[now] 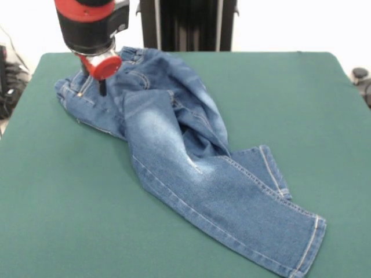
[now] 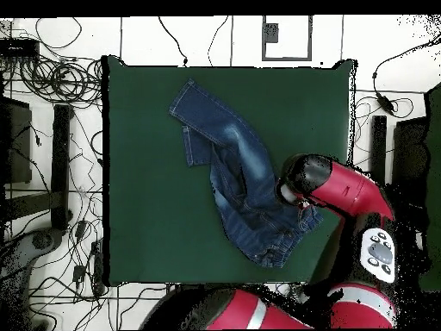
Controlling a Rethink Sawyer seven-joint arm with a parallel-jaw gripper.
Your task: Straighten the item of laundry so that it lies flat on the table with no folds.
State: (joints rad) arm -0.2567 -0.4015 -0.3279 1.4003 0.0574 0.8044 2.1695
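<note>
Your gripper point(image 1: 101, 78) is above the jeans point(image 1: 185, 156) at the waistband, open, so dragging from here may bunch the crossed legs further.

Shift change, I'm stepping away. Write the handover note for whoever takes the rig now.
Claw: above the waist end of the jeans; open.
Jeans: diagonal across the green table, waist toward the robot's side, legs away.
Done: one leg lies fairly straight, hem out.
Left: the waist is bunched, the other leg is folded and mostly under the first. Spread both legs and flatten the waist.
</note>
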